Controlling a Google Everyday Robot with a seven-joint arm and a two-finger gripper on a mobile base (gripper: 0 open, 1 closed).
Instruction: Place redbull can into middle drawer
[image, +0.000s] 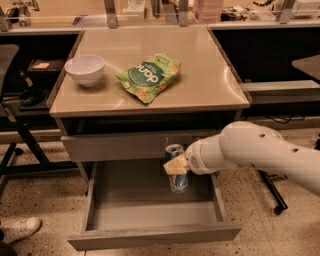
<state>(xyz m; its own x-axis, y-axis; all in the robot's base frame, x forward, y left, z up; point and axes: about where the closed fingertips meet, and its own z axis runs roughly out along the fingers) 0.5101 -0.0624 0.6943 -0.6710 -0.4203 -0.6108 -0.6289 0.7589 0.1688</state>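
Observation:
The redbull can (177, 181) is a slim blue-and-silver can, held upright over the right rear part of the open middle drawer (150, 210). My gripper (176, 166) reaches in from the right on a white arm and is shut on the can around its upper half. The can's bottom hangs above the drawer's grey floor; I cannot tell how far. The drawer is pulled out wide, with its plain front toward the camera.
A shut grey drawer front (125, 146) sits above the open drawer. On the tan cabinet top (210, 80) lie a white bowl (85, 69) and a green snack bag (149, 76). A shoe (17, 230) shows at the lower left. A chair base (275, 200) stands at the right.

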